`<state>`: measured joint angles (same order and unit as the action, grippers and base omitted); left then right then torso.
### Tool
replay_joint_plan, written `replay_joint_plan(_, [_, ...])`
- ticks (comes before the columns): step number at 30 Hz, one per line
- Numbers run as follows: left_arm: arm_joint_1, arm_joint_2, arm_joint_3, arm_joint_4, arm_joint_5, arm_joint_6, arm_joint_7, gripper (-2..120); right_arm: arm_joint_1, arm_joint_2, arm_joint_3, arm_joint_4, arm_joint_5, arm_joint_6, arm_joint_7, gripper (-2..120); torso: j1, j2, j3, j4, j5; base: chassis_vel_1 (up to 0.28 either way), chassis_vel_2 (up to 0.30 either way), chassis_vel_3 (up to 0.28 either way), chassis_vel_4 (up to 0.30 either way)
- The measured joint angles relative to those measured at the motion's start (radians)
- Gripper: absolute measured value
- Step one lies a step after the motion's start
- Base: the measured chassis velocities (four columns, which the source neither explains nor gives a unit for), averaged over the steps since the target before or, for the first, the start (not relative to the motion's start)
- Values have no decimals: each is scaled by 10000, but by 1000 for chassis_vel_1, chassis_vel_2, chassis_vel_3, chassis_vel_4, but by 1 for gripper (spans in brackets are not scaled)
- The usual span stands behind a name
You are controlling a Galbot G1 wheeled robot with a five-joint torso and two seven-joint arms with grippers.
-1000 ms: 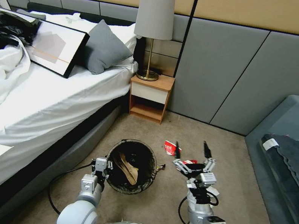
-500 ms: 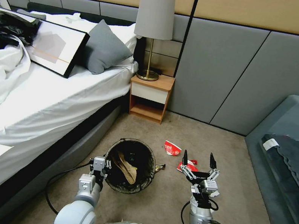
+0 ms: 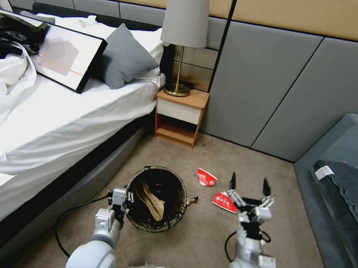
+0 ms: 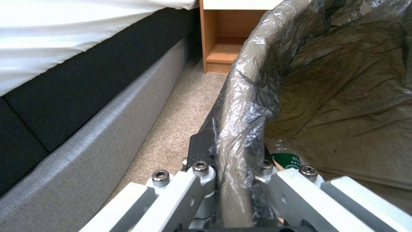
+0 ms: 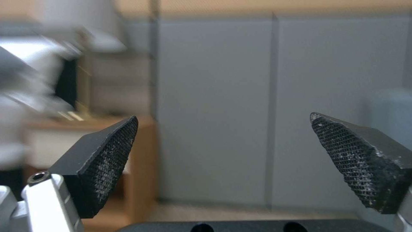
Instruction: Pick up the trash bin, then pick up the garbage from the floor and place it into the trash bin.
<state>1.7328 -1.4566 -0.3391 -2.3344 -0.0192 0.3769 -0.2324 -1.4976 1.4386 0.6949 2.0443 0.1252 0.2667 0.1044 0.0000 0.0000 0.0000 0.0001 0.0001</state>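
Observation:
The trash bin (image 3: 131, 185) with its dark liner hangs low over the carpet beside the bed, and my left gripper (image 3: 121, 198) is shut on its left rim (image 4: 240, 106). A tan paper bag (image 3: 151, 201) and a small bottle (image 4: 286, 158) lie inside. On the floor lie pieces of garbage: a red-and-white wrapper (image 3: 224, 202), a second red-and-white wrapper (image 3: 206, 177) farther off, and a dark wrapper (image 3: 192, 199) by the bin. My right gripper (image 3: 249, 183) stands open above the carpet, just right of the nearer wrapper, with nothing between its fingertips (image 5: 107, 161).
The bed (image 3: 44, 120) runs along the left, with its grey base (image 4: 98, 129) close to the bin. A wooden nightstand (image 3: 179, 116) with a lamp (image 3: 183, 38) stands ahead. A grey sofa (image 3: 352, 190) is on the right. Bare carpet lies between them.
My right arm has swung to the right, uncovering the nearer red-and-white wrapper. Its fingers stay open. The left gripper and bin have barely moved.

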Motion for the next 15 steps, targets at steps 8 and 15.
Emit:
replay_joint_plan(8, [44, 6, 9, -23, 28, -25, -31, 2, 853, -440, 922, -2235, 785, -3729, 524, 100, 0, 0, 0, -2, 1, 0, 0, 0, 0])
replay_joint_plan(15, [49, 38, -33, -29, 3, -24, -36, 2, 1310, -596, 1177, -4217, 566, -4258, 582, 100, 0, 0, 0, -1, -2, 0, 0, 0, 0])
